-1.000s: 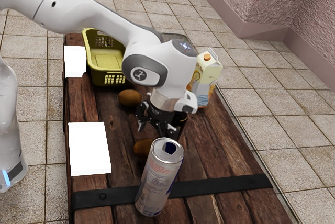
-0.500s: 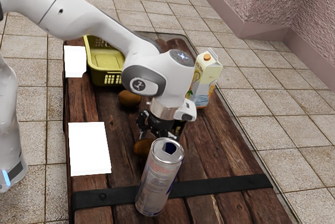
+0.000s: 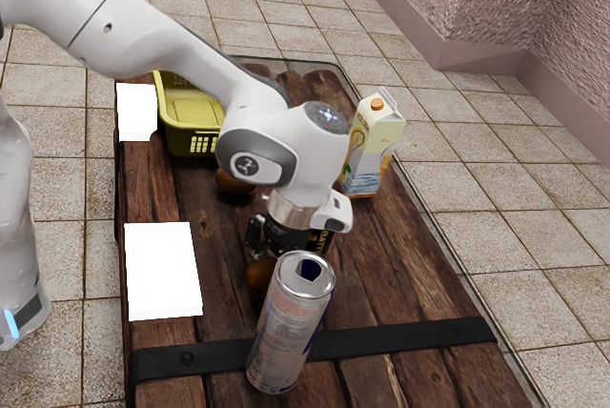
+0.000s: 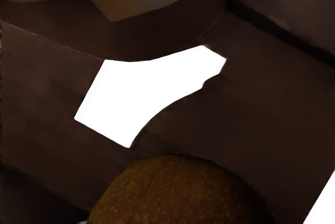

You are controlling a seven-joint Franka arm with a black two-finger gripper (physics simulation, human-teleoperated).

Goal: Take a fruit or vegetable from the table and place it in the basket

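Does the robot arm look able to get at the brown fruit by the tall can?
Probably yes: the gripper hangs close above the fruit, with nothing visible between, though the can looks near.

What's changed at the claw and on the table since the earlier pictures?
My claw has come down closer to the brown fruit by the can; whether it has hold, I can't tell. The basket and carton stayed put.
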